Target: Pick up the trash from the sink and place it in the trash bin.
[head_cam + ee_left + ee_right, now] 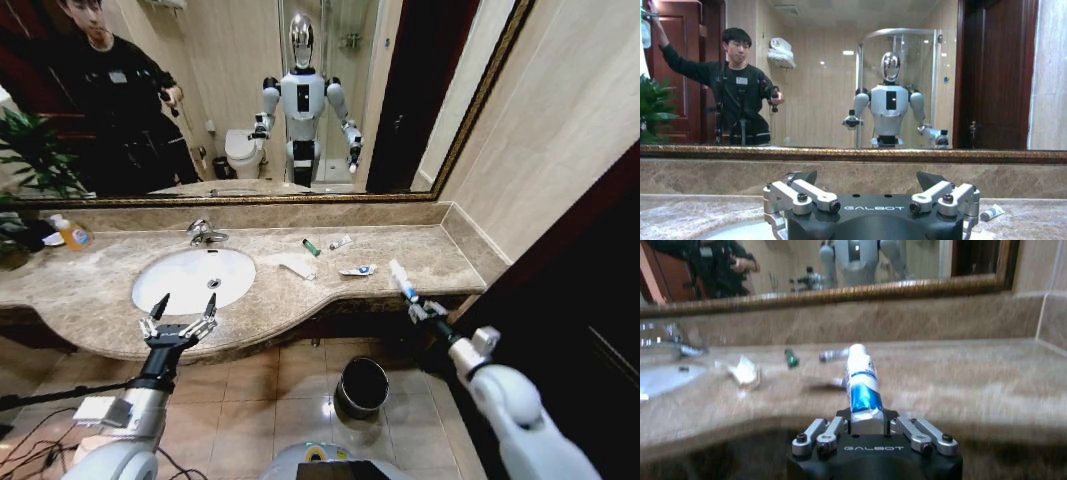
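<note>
Trash lay in bits on the marble desk (420, 255) beside the white sink (193, 278): a green tube (312, 247), a crumpled paper (298, 266), a small pale tube (341, 242) and a white and blue tube (357, 270). The right tool (416, 306) was clenched on one more white and blue tube (862, 382) (its cap end pointed up over the desk edge). The left tool (180, 318) hung with its fingers spread wide at the front rim of the sink, grasping nothing. The shiny trash bin (362, 386) stood on the floor below the desk.
</note>
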### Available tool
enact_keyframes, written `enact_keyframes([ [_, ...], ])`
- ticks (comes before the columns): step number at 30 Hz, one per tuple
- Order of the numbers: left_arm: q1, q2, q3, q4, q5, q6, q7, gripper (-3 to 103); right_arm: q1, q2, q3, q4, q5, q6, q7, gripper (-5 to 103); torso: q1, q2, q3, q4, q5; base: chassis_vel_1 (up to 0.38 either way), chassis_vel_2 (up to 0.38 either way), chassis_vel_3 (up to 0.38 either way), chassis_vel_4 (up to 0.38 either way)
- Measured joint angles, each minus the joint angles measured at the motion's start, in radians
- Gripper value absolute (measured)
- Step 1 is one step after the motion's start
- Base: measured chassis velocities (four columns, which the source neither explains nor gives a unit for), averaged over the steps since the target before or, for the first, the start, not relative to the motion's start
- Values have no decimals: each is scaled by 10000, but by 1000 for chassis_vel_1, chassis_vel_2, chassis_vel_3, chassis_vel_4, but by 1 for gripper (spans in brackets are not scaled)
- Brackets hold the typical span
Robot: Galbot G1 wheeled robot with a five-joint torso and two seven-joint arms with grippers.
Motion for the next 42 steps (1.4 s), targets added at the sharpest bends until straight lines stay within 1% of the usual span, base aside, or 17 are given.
enact_keyframes([
  [1,0,0,0,0,0,0,0,100,0,0,0,0,0,0,0,27,0,0,0,0,0,0,0,0,0],
  [4,0,0,0,0,0,0,0,100,-126,723,-215,-721,-852,341,-239,27,0,-1,1,0,0,0,0,0,0],
  [5,0,0,0,0,0,0,0,100,-126,723,-215,-721,-852,341,-239,27,0,-1,1,0,0,0,0,0,0],
  [7,0,0,0,0,0,0,0,100,11,1220,-330,-1486,-1387,596,-406,27,0,-2,1,0,1,0,0,0,0],
  [8,0,0,0,0,0,0,0,100,11,1220,-330,-1486,-1387,596,-406,27,0,-2,1,0,1,0,0,0,0],
  [11,0,0,0,0,0,0,0,100,448,1872,-430,-2873,-2007,1000,-593,27,1,-2,1,0,3,0,0,0,0],
  [12,0,0,0,0,0,0,0,100,448,1872,-430,-2873,-2007,1000,-593,27,1,-2,1,0,3,0,0,0,0],
  [16,0,0,0,0,0,0,0,100,1022,2393,-453,-4292,-2428,1205,-622,27,2,-2,2,0,0,0,0,0,0],
  [17,0,0,0,0,0,0,0,100,1022,2393,-453,-4292,-2428,1205,-622,27,2,-2,2,0,0,0,0,0,0],
  [22,0,0,0,0,0,0,0,100,1870,2748,-440,-6041,-2991,1577,-682,27,2,-2,2,2,0,0,0,0,0],
  [24,0,0,0,0,0,0,0,100,1989,2797,-429,-6328,-3136,1638,-680,27,2,-2,2,2,1,0,0,0,0],
  [27,0,0,0,0,0,0,0,100,2505,3038,-363,-7632,-3717,2001,-678,27,2,-2,2,1,2,0,0,0,0],
  [28,0,0,0,0,0,0,0,100,2505,3038,-363,-7632,-3717,2001,-678,27,2,-2,2,1,2,0,0,0,0],
  [30,0,0,0,0,0,0,0,100,2901,3141,-302,-8595,-3969,2345,-599,27,2,-2,2,1,2,0,0,0,0],
  [31,0,0,0,0,0,0,0,100,2901,3141,-302,-8595,-3969,2345,-599,27,2,-2,2,1,2,0,0,0,0],
  [38,0,0,0,0,0,0,0,100,3543,3069,-338,-10683,-4043,2834,-364,27,2,-2,2,1,2,0,0,0,0],
  [42,0,0,0,0,0,0,0,100,3644,3047,-338,-11180,-4042,2906,-299,27,2,-2,2,1,2,0,0,0,0],
])
